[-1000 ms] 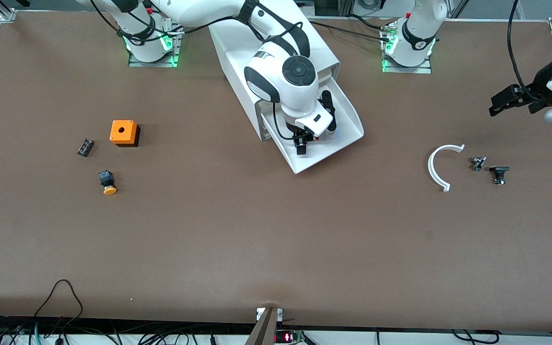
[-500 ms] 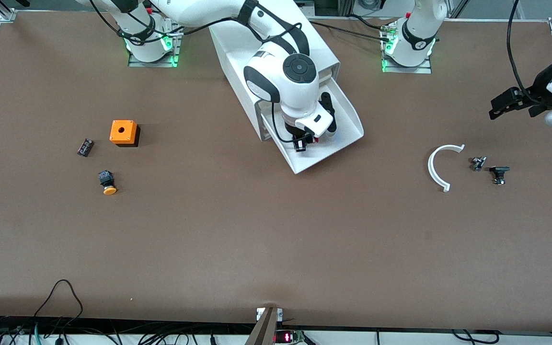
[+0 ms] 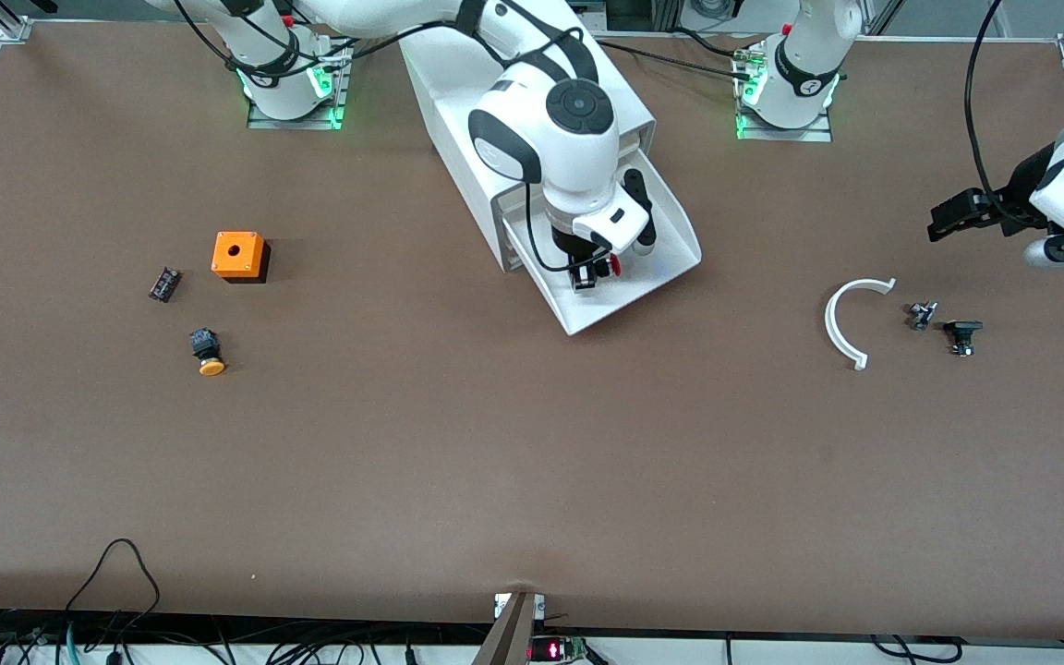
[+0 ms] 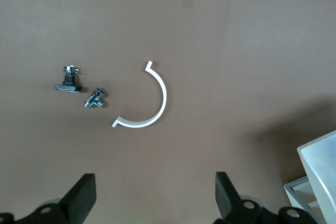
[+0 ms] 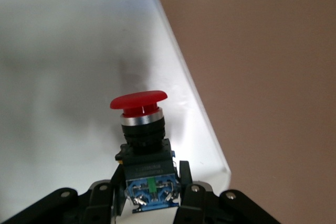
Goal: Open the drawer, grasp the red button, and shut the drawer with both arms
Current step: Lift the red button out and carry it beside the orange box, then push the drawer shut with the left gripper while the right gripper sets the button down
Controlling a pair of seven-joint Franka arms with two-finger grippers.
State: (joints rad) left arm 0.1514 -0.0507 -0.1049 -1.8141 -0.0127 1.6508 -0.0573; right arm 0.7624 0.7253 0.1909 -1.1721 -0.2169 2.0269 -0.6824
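The drawer (image 3: 652, 277) is pulled out of the white cabinet (image 3: 467, 102) in the middle of the table. My right gripper (image 3: 587, 275) is over the open drawer and is shut on the button (image 3: 608, 266), red cap on a black body. In the right wrist view the button (image 5: 140, 124) sits between the fingers (image 5: 185, 174) with its cap pointing away, above the drawer floor (image 5: 63, 66). My left gripper (image 3: 943, 220) is open and empty, up over the table at the left arm's end; in its wrist view the fingertips (image 4: 84, 195) stand wide apart.
A white curved piece (image 3: 841, 319) and two small dark parts (image 3: 922, 314) (image 3: 961, 334) lie below the left gripper. Toward the right arm's end are an orange box with a hole (image 3: 238, 255), a yellow-capped button (image 3: 208, 351) and a small black part (image 3: 164, 284).
My right gripper has risen slightly with the button in it, over the drawer. My left gripper has shifted a little toward the middle of the table.
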